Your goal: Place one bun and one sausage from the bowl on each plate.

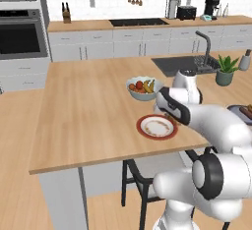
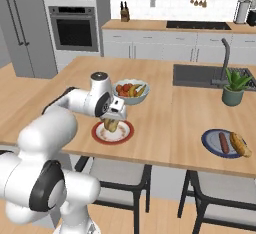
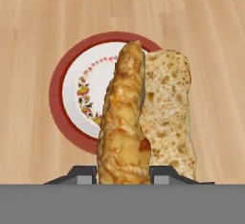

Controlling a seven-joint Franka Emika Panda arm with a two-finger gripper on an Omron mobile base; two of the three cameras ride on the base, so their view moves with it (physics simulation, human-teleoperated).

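In the left base view, the tool (image 1: 170, 117) is being hidden largely behind the arm's own wrist, just beside the red-rimmed plate (image 1: 157, 127) that is lying on the wooden desk (image 1: 93, 121). A pale fruit bowl (image 1: 141, 88) is standing just behind the tool, and the edge of a dark plate (image 1: 242, 112) with a sausage in it is being cut off at the right border, well apart from the tool.

In the right base view, the tool (image 2: 112, 122) is being held directly above the red-rimmed plate (image 2: 113, 132), clamped on a bun (image 2: 111, 125) that is hanging downward toward the plate. The fruit bowl (image 2: 131, 91) is sitting just beyond the tool. Well to the tool's right, the dark plate (image 2: 224, 143) is carrying one sausage (image 2: 223, 142) and one more bun (image 2: 240, 145) side by side. A potted plant (image 2: 234, 89) is standing by the sink (image 2: 200, 75).

In the hand view, the bun (image 3: 143, 122) is being gripped between the two fingertips (image 3: 81, 175), its crusted half and its pale cut half pointing away from the tool. The red-rimmed plate (image 3: 72, 98) is lying beneath it, partly covered.
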